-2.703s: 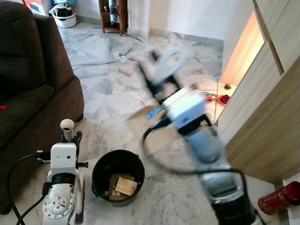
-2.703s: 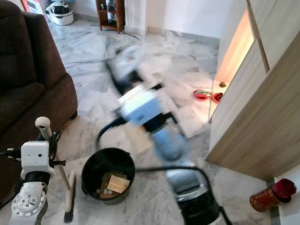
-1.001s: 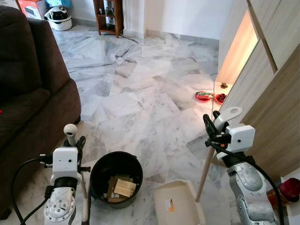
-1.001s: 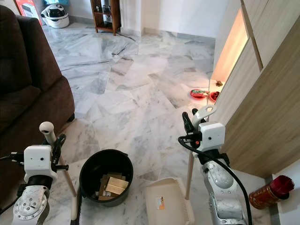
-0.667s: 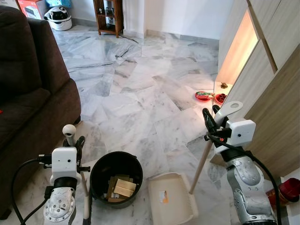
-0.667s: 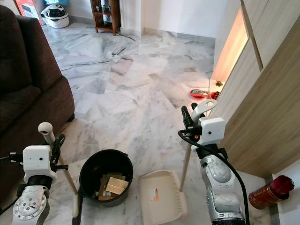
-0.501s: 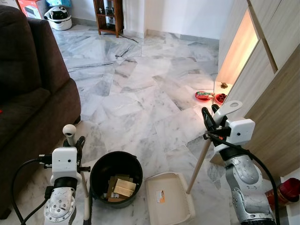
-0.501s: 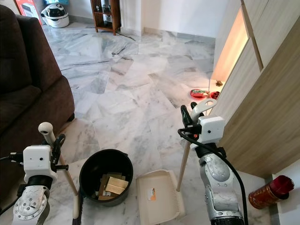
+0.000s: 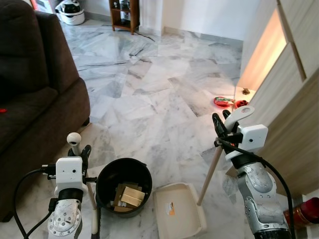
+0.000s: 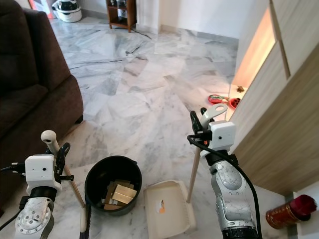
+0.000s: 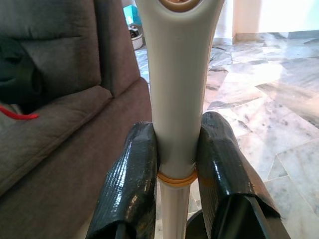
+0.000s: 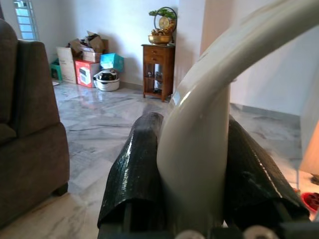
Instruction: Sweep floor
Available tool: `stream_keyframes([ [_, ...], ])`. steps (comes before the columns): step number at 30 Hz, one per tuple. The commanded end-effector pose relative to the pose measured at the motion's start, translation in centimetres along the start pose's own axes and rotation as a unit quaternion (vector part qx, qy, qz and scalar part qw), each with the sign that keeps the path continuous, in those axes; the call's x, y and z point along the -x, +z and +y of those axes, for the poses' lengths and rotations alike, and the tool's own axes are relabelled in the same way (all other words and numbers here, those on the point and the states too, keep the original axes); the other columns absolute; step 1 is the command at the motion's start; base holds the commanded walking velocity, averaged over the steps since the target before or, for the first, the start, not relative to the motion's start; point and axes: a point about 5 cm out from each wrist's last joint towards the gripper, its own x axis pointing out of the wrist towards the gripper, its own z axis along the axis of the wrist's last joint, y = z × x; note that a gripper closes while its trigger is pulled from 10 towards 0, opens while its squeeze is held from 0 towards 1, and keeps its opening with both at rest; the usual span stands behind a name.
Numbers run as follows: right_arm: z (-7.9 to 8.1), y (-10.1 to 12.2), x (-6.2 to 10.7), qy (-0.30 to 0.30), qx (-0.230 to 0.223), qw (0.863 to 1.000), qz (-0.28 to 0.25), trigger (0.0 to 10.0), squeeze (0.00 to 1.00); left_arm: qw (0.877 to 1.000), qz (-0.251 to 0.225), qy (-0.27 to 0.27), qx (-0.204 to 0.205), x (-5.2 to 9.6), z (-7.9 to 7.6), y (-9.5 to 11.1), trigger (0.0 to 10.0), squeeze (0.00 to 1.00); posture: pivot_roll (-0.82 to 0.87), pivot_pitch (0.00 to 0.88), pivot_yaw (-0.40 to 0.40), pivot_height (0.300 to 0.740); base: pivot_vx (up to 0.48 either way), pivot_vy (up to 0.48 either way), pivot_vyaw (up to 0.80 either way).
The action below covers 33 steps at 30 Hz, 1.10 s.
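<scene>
While the robot stood on a grey-veined marble floor (image 9: 149,99), its right hand (image 9: 222,124) was clamped on the curved cream grip of a long-handled dustpan (image 9: 178,215), whose wooden pole slanted down to the cream pan lying flat on the floor just beside a black bucket (image 9: 123,186). The left hand (image 9: 82,154) was closed around the cream handle of a broom (image 9: 93,219), held nearly upright on the bucket's other side, next to a dark brown sofa (image 9: 35,89). The wrist views showed both pairs of black fingers (image 11: 134,184) pressed tight against their handles. Inside the bucket lay a few tan, block-like scraps (image 9: 128,195). A red tin (image 10: 289,210) stood by a wooden cabinet (image 9: 294,119) on the robot's right. The step in hand appeared to be setting the pan in place for collecting. The next move would likely call for drawing the broom's bristles across the floor toward the pan's open lip while the right hand held the pan steady.
</scene>
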Motion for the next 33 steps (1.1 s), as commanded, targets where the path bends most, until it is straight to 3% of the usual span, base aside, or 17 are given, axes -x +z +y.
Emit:
stream_keyframes([
  [1, -0.1, 0.4, -0.2, 0.0, -0.003, 1.0, -0.013, 10.0, 0.0, 1.0, -0.022, -0.001, 0.0, 0.1, 0.0, 0.6, 10.0, 0.0, 0.02, 0.077, -0.028, 0.74, -0.39, 0.0, 0.0],
  [23, 0.5, 1.2, -0.9, 0.006, -0.006, 1.0, -0.029, 10.0, 0.0, 1.0, -0.027, -0.01, 0.008, 0.1, -0.3, 0.6, 10.0, 0.0, 0.01, 0.065, -0.027, 0.74, -0.331, 0.0, 0.0],
  [33, 0.8, 1.8, -1.4, 0.009, -0.01, 0.999, -0.038, 10.0, 0.0, 1.0, -0.025, -0.005, 0.005, -0.1, -0.1, 0.5, 10.0, 0.0, 0.01, 0.085, -0.031, 0.74, 0.0, 0.0, 0.0],
])
